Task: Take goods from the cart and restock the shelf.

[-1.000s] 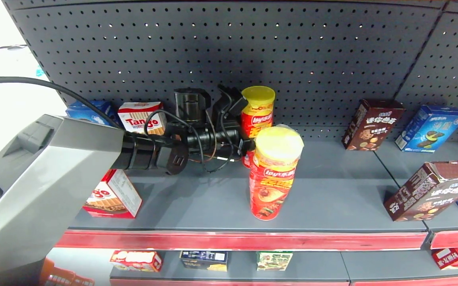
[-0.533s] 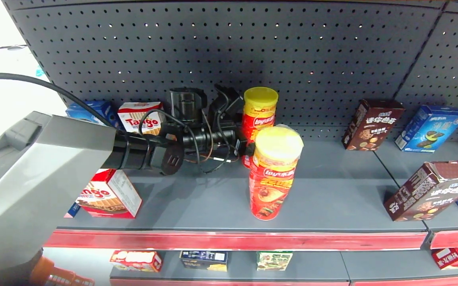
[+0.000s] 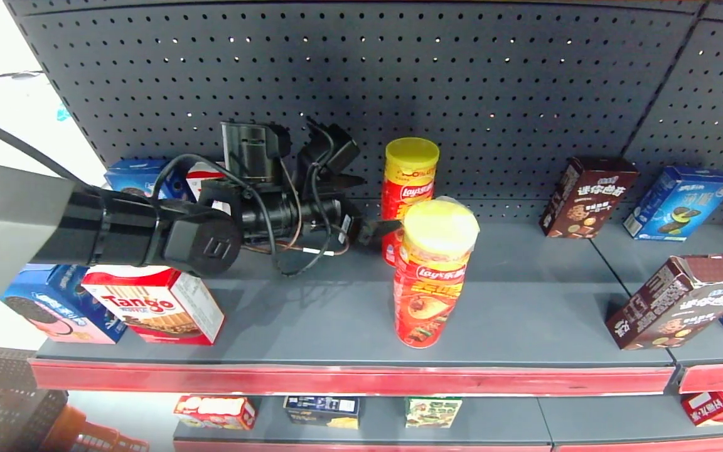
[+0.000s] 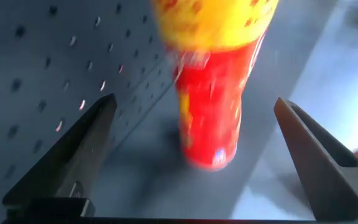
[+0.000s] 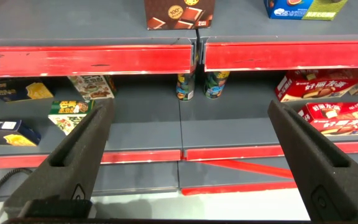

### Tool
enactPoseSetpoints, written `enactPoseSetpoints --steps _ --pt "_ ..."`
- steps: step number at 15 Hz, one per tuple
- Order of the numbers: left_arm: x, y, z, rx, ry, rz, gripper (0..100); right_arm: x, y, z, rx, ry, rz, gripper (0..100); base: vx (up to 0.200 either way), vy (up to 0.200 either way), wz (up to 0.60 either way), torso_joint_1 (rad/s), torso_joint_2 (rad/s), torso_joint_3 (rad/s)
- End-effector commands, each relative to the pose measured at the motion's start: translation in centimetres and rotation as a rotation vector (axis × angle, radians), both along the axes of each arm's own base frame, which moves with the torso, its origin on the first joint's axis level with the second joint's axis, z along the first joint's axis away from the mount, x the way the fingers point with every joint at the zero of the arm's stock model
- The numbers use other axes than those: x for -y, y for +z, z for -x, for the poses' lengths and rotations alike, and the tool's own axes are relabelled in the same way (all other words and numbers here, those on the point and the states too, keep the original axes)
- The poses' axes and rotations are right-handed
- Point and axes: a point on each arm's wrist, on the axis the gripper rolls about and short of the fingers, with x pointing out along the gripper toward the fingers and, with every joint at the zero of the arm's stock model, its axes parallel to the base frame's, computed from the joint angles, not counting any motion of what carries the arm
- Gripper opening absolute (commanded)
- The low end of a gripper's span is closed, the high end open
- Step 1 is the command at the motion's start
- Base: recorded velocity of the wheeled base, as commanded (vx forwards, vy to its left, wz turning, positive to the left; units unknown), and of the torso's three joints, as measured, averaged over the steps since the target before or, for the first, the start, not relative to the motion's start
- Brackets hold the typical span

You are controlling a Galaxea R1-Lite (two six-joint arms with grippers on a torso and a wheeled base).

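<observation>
Two red chip cans with yellow lids stand upright on the grey shelf (image 3: 524,314). The rear can (image 3: 408,182) is near the pegboard; the front can (image 3: 433,276) stands just before it. My left gripper (image 3: 366,204) is open just left of the rear can, not touching it. The left wrist view has that can (image 4: 219,93) upright beyond the spread left gripper (image 4: 194,102), with both fingers (image 4: 73,162) clear of it. My right gripper (image 5: 189,109) is open and holds nothing, facing the lower shelves.
Wafer boxes (image 3: 154,307) and blue cookie boxes (image 3: 60,311) sit at the shelf's left. Brown boxes (image 3: 587,194) and a blue box (image 3: 678,201) stand to the right. The pegboard wall (image 3: 361,81) is close behind. A mesh cart edge (image 3: 4,402) shows at lower left.
My left gripper was around the rear can; it has let go and drawn back to the left. The rear can stays standing.
</observation>
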Motion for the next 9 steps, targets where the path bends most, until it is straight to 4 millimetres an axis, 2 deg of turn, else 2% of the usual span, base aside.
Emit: enactPoseSetpoints --steps 1,5,9 --pt "-0.92 1.08 1.71 0.032 0.016 -0.029 100 0.00 0.00 -0.01 -0.002 0.000 0.001 100 0.000 0.000 0.00 0.000 0.00 0.000" --pt "-1.16 0.46 1.88 0.074 0.126 -0.114 100 0.00 0.00 -0.01 -0.002 0.000 0.001 100 0.000 0.000 0.00 0.000 0.00 0.000" --pt "-0.69 0.29 1.91 0.084 0.160 -0.130 100 0.00 0.00 -0.01 -0.002 0.000 0.001 100 0.000 0.000 0.00 0.000 0.00 0.000"
